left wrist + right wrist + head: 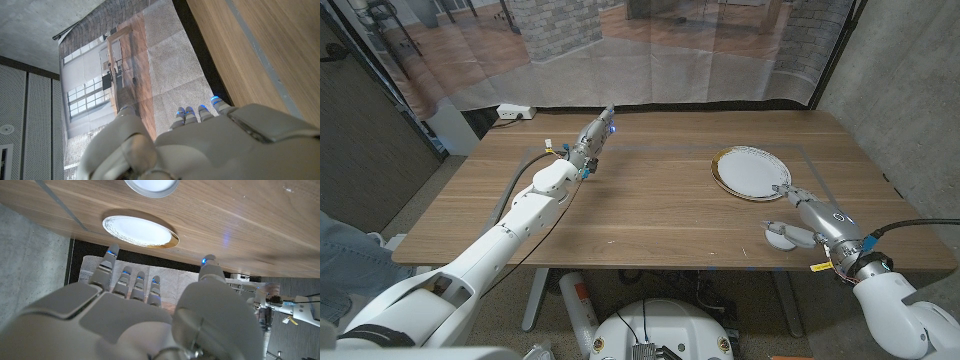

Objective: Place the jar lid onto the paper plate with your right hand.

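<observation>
— What is sitting between my right hand [798, 200] and the paper plate [751, 171]?
— Bare wood; I am seeing nothing standing there.
— And the jar lid [787, 236]?
— It is lying just beside the hand, on the near side.
— Left hand [592, 142]?
— I am keeping it well apart, across the table [650, 215].

Even soft light, sharp, faint shadows

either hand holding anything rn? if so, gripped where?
Nothing is held. The right hand is open, beside the jar lid lying on the table, not gripping it. The left hand is open too, fingers straight.
</observation>
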